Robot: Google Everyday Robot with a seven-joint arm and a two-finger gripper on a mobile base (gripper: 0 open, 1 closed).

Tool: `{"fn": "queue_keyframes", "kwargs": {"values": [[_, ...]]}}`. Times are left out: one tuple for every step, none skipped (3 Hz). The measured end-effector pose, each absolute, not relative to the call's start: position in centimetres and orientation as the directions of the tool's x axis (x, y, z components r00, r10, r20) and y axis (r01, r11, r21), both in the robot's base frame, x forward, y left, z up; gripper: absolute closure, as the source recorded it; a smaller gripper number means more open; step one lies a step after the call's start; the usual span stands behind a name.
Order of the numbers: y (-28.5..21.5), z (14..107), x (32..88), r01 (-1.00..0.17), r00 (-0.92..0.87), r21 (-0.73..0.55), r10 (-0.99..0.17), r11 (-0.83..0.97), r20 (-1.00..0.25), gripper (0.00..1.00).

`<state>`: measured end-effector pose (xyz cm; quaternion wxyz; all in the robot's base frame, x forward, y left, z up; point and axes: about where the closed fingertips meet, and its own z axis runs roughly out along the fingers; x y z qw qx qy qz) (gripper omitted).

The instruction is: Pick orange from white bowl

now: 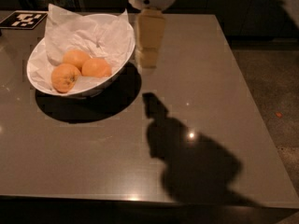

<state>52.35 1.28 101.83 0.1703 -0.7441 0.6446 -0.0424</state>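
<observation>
The white bowl (35, 73) stands on the far left of the grey table, tilted and lined with crumpled white paper (93, 31). Three oranges lie in it: one at the back (76, 58), one on the right (96, 67), and one at the front (64, 77) that has a dark blemish. My gripper (148, 60) hangs from the top of the view, pointing down, just to the right of the bowl's rim and above the table. It holds nothing that I can see.
A black-and-white tag (23, 19) lies at the table's far left corner. The table's right edge (252, 101) drops to a speckled floor (275, 78). Dark cabinets stand behind. The arm's shadow (191, 157) falls across the table's middle and front.
</observation>
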Motion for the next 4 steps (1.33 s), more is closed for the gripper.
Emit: {"fn": "queue_keyframes", "kwargs": {"values": [[6.5,101.5,55.0,-0.942,0.249,-0.276,-0.949,-0.191,-0.194,0.00],[7.8,102.3,55.7,-0.931,0.264,-0.312,-0.939,-0.188,-0.222,0.00],[8.6,101.1,56.6,-0.949,0.202,-0.288,-0.951,-0.130,-0.234,0.00],[8.9,98.7,57.8,-0.982,0.070,-0.186,-0.957,-0.017,-0.283,0.00]]}}
